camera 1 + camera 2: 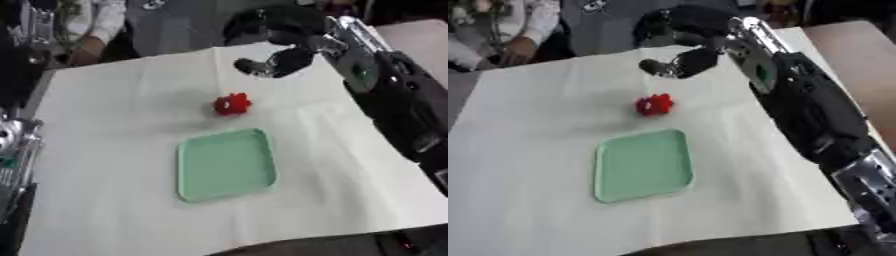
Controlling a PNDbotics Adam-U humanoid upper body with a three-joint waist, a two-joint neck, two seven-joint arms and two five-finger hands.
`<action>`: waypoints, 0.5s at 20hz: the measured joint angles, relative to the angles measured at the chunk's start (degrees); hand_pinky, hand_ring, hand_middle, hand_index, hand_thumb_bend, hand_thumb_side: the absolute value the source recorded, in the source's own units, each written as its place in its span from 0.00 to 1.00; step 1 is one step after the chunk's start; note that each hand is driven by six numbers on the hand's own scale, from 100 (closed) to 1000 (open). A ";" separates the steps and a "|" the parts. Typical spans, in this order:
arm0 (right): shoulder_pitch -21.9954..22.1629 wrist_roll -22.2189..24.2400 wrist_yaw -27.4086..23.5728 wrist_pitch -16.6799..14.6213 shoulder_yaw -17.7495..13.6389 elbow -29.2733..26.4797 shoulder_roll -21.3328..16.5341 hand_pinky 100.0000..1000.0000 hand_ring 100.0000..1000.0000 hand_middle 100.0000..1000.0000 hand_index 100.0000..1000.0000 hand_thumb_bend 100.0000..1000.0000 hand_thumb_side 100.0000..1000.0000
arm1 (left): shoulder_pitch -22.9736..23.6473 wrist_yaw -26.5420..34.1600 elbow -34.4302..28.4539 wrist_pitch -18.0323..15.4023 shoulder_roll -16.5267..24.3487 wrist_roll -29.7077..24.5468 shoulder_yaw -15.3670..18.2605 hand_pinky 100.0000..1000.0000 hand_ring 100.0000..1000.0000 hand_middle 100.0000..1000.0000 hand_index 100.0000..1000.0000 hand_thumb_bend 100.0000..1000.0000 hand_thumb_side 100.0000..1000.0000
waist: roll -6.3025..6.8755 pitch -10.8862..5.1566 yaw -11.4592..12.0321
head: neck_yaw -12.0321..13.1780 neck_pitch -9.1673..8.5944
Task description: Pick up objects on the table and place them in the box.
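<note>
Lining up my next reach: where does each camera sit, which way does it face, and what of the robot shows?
Left eye view: in the head, looking down at the white table; right arm from the upper right, metal at the left edge.
Right eye view: same head, shifted slightly; only the right arm.
Shared: right hand beyond the red object, empty green tray nearer.

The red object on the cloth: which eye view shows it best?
Both views show the red object whole and unblocked, just beyond the green tray. The left eye view is slightly better, as the object sits nearer the picture's middle. The right eye view shows it further left, with the right robot hand above it.
</note>
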 measured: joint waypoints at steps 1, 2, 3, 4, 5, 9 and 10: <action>0.21 -0.04 0.02 -0.06 0.11 -0.01 0.47 0.68 0.71 0.79 0.81 0.20 0.96 | -0.20 0.01 0.00 -0.05 -0.01 0.03 -0.01 0.29 0.48 0.58 0.71 0.47 0.65 | 0.01 0.05 0.22 | -0.23 -0.01; 0.52 -0.14 0.11 -0.14 0.17 -0.01 1.00 0.68 0.71 0.79 0.81 0.20 0.96 | -0.39 0.02 0.00 -0.08 -0.02 0.06 -0.01 0.29 0.48 0.58 0.71 0.47 0.65 | 0.01 0.07 0.32 | -0.37 -0.02; 0.78 -0.28 0.20 -0.20 0.18 -0.01 1.45 0.68 0.71 0.79 0.81 0.20 0.96 | -0.44 0.03 0.00 -0.10 -0.05 0.05 -0.01 0.29 0.48 0.58 0.71 0.48 0.65 | 0.06 0.10 0.36 | -0.42 -0.03; 1.08 -0.42 0.31 -0.19 0.17 0.00 1.79 0.68 0.71 0.79 0.81 0.20 0.96 | -0.51 0.06 0.00 -0.13 -0.08 0.03 -0.02 0.29 0.48 0.58 0.71 0.48 0.65 | 0.16 0.18 0.51 | -0.43 -0.03; 1.42 -0.68 0.53 -0.07 0.15 0.00 2.21 0.68 0.72 0.79 0.81 0.20 0.96 | -0.71 0.08 0.00 -0.18 -0.27 -0.02 -0.02 0.29 0.48 0.58 0.71 0.48 0.65 | 0.30 0.32 0.67 | -0.44 -0.03; 2.17 -1.68 1.80 0.66 0.14 0.07 3.51 0.70 0.73 0.80 0.81 0.21 0.96 | -1.05 0.22 0.00 -0.35 -0.81 -0.19 -0.29 0.29 0.48 0.58 0.71 0.48 0.65 | 0.47 0.55 1.06 | -0.63 -0.04; 2.28 -2.05 2.32 0.96 0.13 0.15 3.76 0.71 0.73 0.79 0.81 0.21 0.95 | -1.19 0.30 0.00 -0.37 -1.05 -0.20 -0.34 0.29 0.48 0.58 0.71 0.48 0.65 | 0.51 0.68 1.24 | -0.83 -0.07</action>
